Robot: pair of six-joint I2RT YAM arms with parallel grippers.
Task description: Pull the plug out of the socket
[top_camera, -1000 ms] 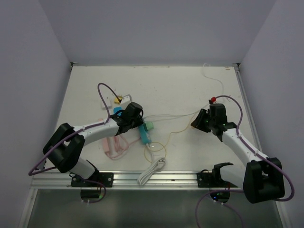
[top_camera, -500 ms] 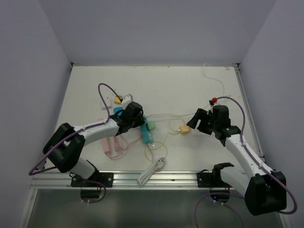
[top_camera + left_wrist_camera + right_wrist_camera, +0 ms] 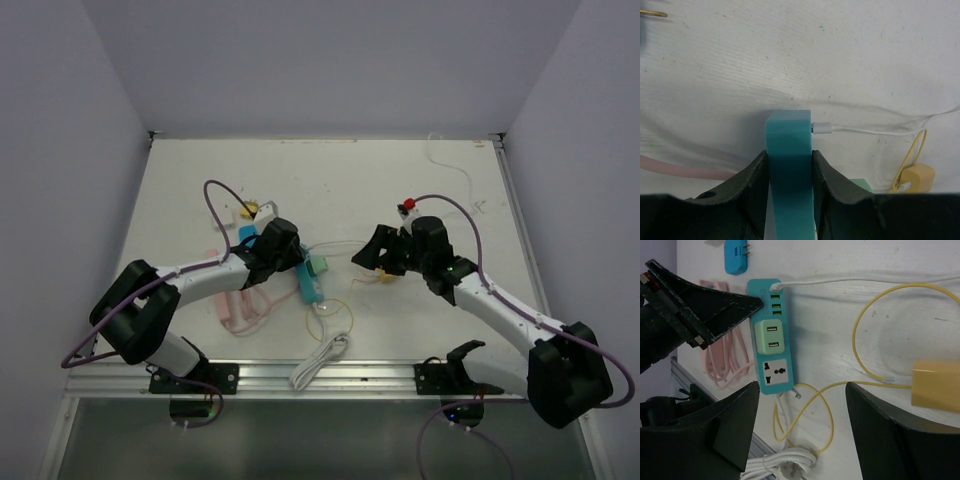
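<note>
Teal power strip [image 3: 777, 385] sits nearest the arms, clamped between the left jaws [image 3: 788, 155]. Beyond it the yellow plug [image 3: 936, 385], released a moment ago, lies loose on the counter [image 3: 400, 180]. The right jaws [image 3: 801, 390] now stand apart, so this plug seems already out.

The teal power strip [image 3: 776, 371] stands on its long edge on the worktop [image 3: 840, 330], a green USB adapter [image 3: 769, 336] plugged in; the yellow plug [image 3: 935, 385] lies loose nearby.
</note>
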